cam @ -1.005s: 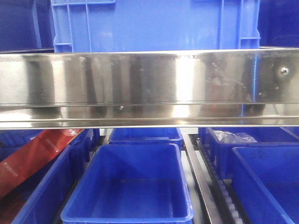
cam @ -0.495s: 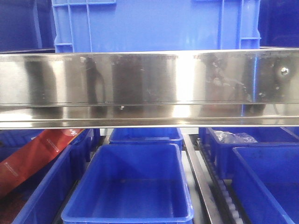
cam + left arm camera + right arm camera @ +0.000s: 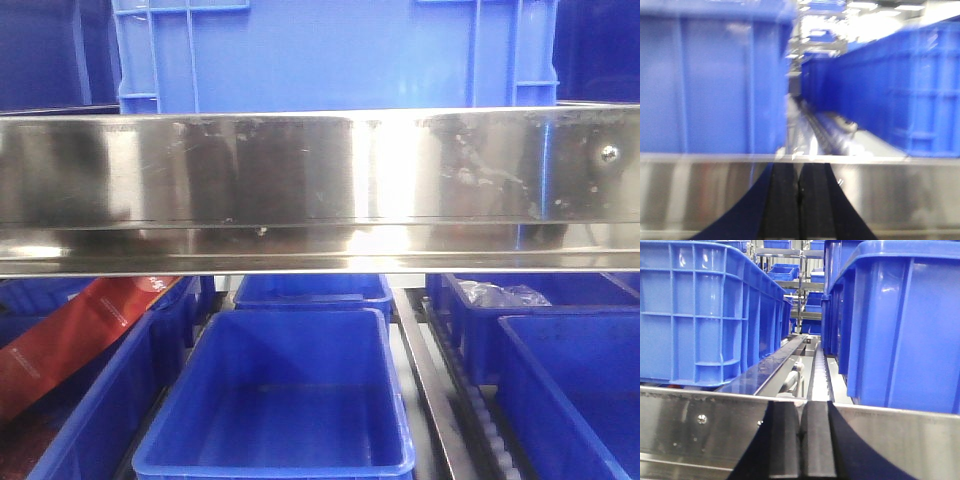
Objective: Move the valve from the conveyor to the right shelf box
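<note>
Front view: a wide shiny steel shelf rail crosses the whole picture, with a pale blue crate standing on the shelf above it.
Below the rail: an open blue bin sits in the middle, more blue bins stand either side, and a roller track runs between the middle and right ones.
Other contents: a red flat package leans in the left bin; crumpled clear plastic lies in a bin at the back right.
Left gripper: seen from its own wrist, blurred; its two dark fingers are pressed together with nothing between them, in front of a steel rail, with blue crates beyond.
Right gripper: its black fingers also meet, pinching nothing, in front of a steel rail and facing a gap between two large blue crates.
Valve: not visible in any view.
Conveyor: a roller track, visible between the middle and right bins in the front view.
</note>
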You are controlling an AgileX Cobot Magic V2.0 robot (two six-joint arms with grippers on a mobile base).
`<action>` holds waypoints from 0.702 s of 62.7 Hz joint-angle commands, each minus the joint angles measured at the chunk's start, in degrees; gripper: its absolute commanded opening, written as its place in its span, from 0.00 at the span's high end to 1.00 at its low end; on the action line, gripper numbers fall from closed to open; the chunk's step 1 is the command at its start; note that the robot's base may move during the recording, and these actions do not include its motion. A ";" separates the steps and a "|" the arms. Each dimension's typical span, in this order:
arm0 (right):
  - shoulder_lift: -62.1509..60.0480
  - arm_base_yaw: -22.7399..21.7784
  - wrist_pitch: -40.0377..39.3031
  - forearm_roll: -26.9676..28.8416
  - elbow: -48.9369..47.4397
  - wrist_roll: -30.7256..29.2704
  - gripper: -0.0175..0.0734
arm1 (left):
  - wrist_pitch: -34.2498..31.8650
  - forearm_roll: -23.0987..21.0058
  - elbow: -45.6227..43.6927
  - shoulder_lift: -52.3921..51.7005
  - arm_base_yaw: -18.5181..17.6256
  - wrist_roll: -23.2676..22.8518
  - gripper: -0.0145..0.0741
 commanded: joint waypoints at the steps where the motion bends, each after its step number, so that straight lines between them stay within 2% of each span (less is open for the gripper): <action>1: -0.22 -0.39 -0.95 -0.38 -0.03 -0.26 0.99 | 1.01 0.18 0.18 -0.42 0.29 -0.66 0.96; 44: -0.22 -0.39 -0.95 -0.38 -0.03 -0.26 0.99 | 0.66 0.18 0.18 -0.42 0.29 -0.66 0.96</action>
